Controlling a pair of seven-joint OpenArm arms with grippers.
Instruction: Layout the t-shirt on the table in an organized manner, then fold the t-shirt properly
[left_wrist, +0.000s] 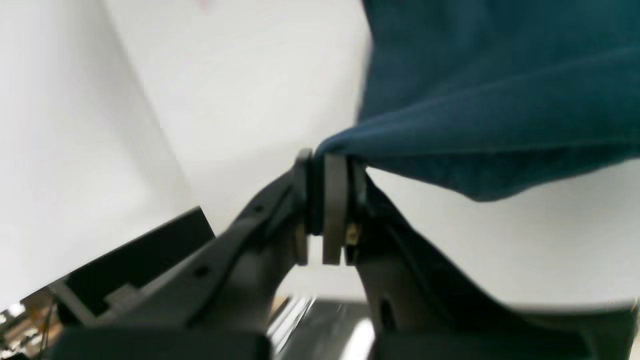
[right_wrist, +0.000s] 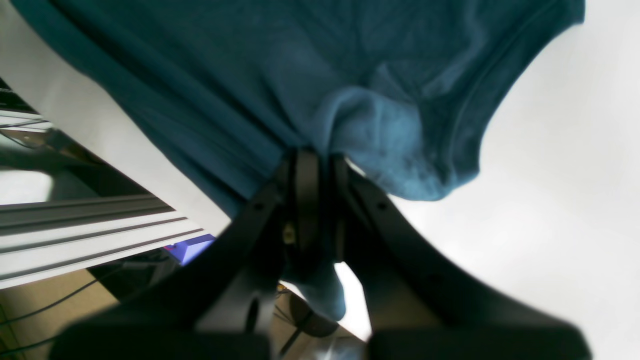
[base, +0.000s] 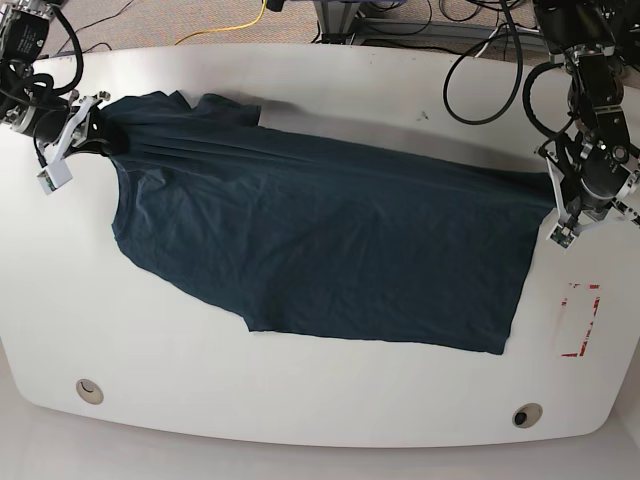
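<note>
The dark navy t-shirt (base: 320, 250) is held up over the white table (base: 330, 400) between my grippers, stretched from left to right. At the shirt's right edge, my left gripper (base: 553, 185) is shut on a corner of the fabric; in the left wrist view its fingers (left_wrist: 325, 200) pinch the t-shirt (left_wrist: 500, 100) well above the tabletop. My right gripper (base: 105, 135) is shut on the shirt's upper left part; in the right wrist view a fold of the t-shirt (right_wrist: 310, 75) is bunched between the fingers (right_wrist: 312, 200), near a sleeve.
A red tape rectangle (base: 580, 320) marks the table at the right. Two round grommet holes (base: 89, 390) (base: 526, 414) sit near the front edge. Cables (base: 480, 60) trail over the back right. The table's left edge and a metal frame (right_wrist: 90, 225) show in the right wrist view.
</note>
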